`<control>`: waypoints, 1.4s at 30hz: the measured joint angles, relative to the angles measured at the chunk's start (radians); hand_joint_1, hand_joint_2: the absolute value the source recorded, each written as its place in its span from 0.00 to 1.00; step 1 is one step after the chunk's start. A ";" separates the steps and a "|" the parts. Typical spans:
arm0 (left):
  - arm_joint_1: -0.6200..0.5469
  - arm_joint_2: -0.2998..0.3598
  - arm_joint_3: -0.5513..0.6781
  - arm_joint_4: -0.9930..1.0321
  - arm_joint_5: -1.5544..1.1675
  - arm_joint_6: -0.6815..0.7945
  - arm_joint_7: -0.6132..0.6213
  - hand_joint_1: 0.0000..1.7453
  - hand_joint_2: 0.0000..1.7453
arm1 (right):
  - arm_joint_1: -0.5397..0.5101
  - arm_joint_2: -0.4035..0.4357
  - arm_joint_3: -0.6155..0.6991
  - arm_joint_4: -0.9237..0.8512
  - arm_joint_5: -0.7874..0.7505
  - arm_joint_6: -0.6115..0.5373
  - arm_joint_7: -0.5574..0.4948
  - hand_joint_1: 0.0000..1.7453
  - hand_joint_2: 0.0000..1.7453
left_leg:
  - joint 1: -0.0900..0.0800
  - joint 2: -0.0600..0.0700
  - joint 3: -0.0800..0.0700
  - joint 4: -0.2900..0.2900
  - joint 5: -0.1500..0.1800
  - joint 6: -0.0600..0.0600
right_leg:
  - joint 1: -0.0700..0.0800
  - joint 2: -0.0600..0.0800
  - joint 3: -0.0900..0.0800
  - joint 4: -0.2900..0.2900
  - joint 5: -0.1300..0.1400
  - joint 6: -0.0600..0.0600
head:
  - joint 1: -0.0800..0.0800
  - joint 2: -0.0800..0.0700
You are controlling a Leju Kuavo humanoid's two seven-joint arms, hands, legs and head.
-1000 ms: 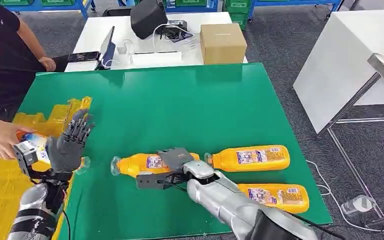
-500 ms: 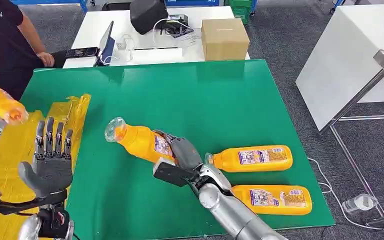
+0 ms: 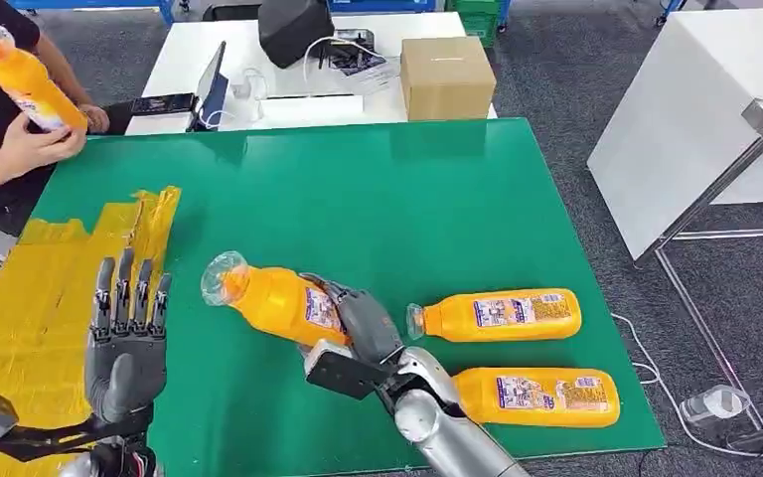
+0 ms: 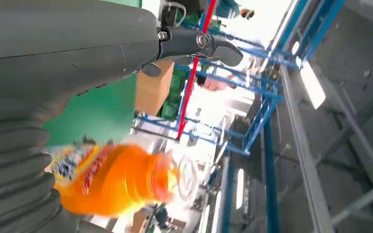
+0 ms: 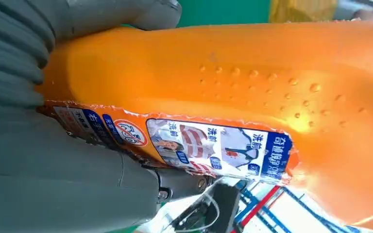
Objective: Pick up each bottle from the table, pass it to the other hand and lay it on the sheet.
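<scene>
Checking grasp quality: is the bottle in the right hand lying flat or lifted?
Lifted and tilted: the right hand grips the bottle by its base, cap end raised.

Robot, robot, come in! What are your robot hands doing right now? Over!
Right robot hand grips an orange bottle, lifted and tilted. Left robot hand open, fingers up, over the yellow sheet. Nothing between them. Over.

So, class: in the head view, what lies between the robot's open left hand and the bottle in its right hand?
Nothing: between the left hand and the held orange bottle, the head view shows bare green table.
</scene>
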State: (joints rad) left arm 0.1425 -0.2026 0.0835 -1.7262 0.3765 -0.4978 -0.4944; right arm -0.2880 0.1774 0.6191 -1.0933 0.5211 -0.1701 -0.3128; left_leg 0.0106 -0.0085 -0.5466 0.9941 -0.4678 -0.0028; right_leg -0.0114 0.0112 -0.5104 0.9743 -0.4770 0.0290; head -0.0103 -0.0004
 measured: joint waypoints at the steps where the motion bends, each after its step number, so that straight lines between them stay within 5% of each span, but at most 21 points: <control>1: 0.002 -0.002 -0.008 -0.004 -0.004 0.002 -0.001 0.00 1.00 | 0.002 0.005 0.001 0.000 0.002 0.000 -0.002 1.00 1.00 | 0.000 0.000 0.000 0.000 0.000 0.000 | 0.000 0.000 0.000 0.000 0.000 0.000 | 0.000 0.000; 24: 0.028 0.021 -0.154 -0.015 -0.115 0.011 -0.014 0.00 1.00 | 0.005 0.071 0.101 0.014 0.021 0.046 0.006 1.00 1.00 | 0.000 0.000 0.000 0.000 0.000 0.000 | 0.000 0.000 0.000 0.000 0.000 0.000 | 0.000 0.000; 25: 0.027 0.022 -0.155 -0.012 -0.115 0.011 -0.011 0.05 1.00 | 0.005 0.073 0.106 0.015 0.023 0.047 0.008 1.00 1.00 | 0.000 0.000 0.000 0.000 0.000 0.000 | 0.000 0.000 0.000 0.000 0.000 0.000 | 0.000 0.000; 26: 0.027 0.023 -0.155 -0.008 -0.115 0.011 -0.010 0.98 1.00 | 0.005 0.074 0.111 0.017 0.025 0.047 0.012 1.00 1.00 | 0.000 0.000 0.000 0.000 0.000 0.000 | 0.000 0.000 0.000 0.000 0.000 0.000 | 0.000 0.000; 42: 0.033 0.039 -0.143 0.022 -0.082 0.007 -0.013 1.00 1.00 | 0.000 0.096 0.158 0.098 0.059 0.019 0.021 1.00 1.00 | 0.000 0.000 0.000 0.000 0.000 0.000 | 0.000 0.000 0.000 0.000 0.000 0.000 | 0.000 0.000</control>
State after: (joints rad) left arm 0.1754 -0.1633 -0.0592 -1.7044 0.2945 -0.4910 -0.5073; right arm -0.2880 0.2731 0.7770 -0.9949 0.5803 -0.1511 -0.2914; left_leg 0.0106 -0.0085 -0.5471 0.9938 -0.4678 -0.0028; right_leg -0.0113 0.0110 -0.5109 0.9743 -0.4771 0.0290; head -0.0103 -0.0004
